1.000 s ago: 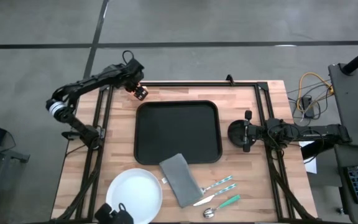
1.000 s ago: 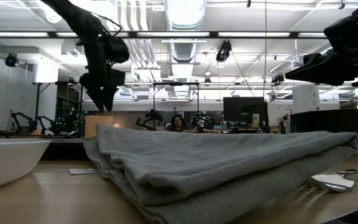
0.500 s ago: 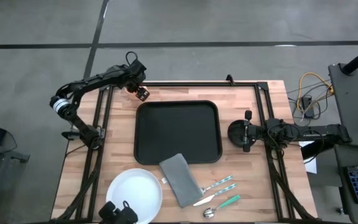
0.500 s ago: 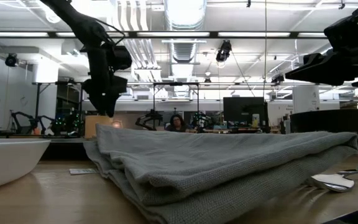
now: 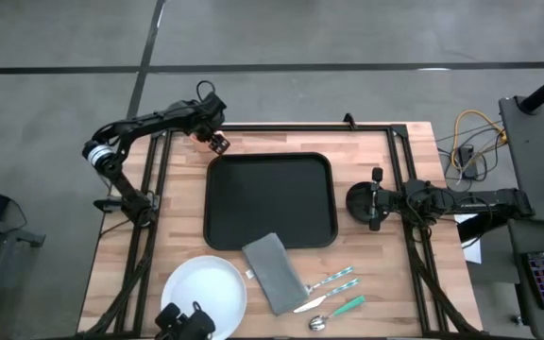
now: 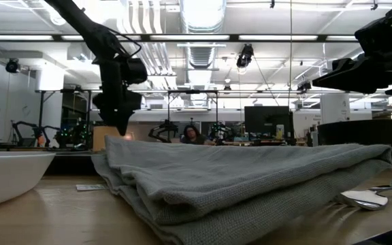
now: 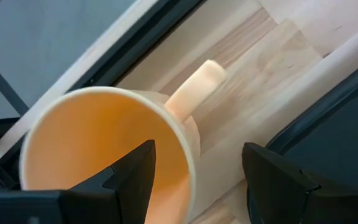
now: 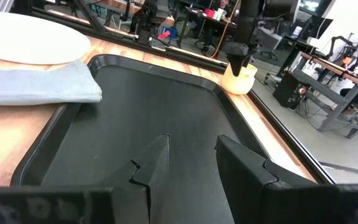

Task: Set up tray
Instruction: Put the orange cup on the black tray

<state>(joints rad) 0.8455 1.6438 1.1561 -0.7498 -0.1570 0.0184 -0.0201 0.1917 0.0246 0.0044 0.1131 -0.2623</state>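
Your left gripper hangs over the far left corner of the table, just off the tray's far left corner. Its fingers stand wide apart, one on each side of the near wall of a pale yellow mug. You cannot tell whether they touch the wall. The mug stands upright on the wood beside the tray, its handle pointing away from the wrist.

Near the front left corner of the table you have a round white plate. A folded grey napkin lies just to its right, with its far end overlapping the tray's front rim.

The black tray lies flat in the middle of the table, with nothing inside it.

Right of the napkin, close to the front edge, you see a few pieces of cutlery with teal handles, well clear of the tray.

Your right gripper waits just off the tray's right edge, fingers partly open and holding nothing, pointed across the tray.
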